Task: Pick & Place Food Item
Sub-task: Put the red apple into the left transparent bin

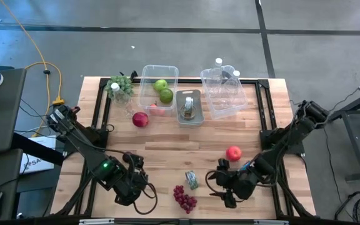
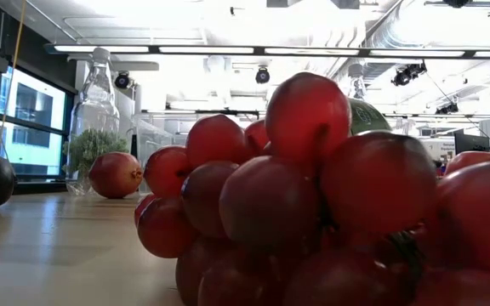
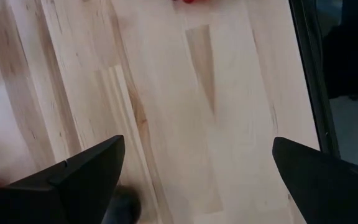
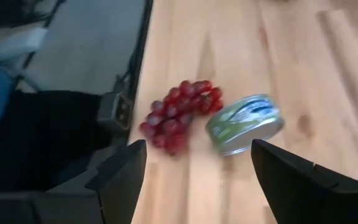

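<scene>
Pale butcher-block planks make up the wooden table [image 1: 167, 150], which is framed by black rails and set on a grey concrete floor. Two clear plastic bins are seen at the far edge: a clear bin [image 1: 224, 92] holding clear bottles toward the right and a clear bin holding two green apples [image 1: 157, 86] beside it. Between them a grey rectangular tray [image 1: 189, 107] is placed. A small leafy green plant [image 1: 120, 85] lies at the far left, with a dark red apple [image 1: 140, 119] nearer the middle and a bright red apple [image 1: 233, 153] toward the right. The left gripper [image 1: 139, 186] is held high at the near left, its fingers spread wide over bare wood. The right gripper [image 1: 220, 184] hangs at the near right, fingers parted and holding nothing. Between the grippers lies the bunch of dark red grapes [image 1: 184, 199], its long axis running diagonally from far left to near right, with the small round green-labelled tin [image 1: 192, 180] just beside it.
</scene>
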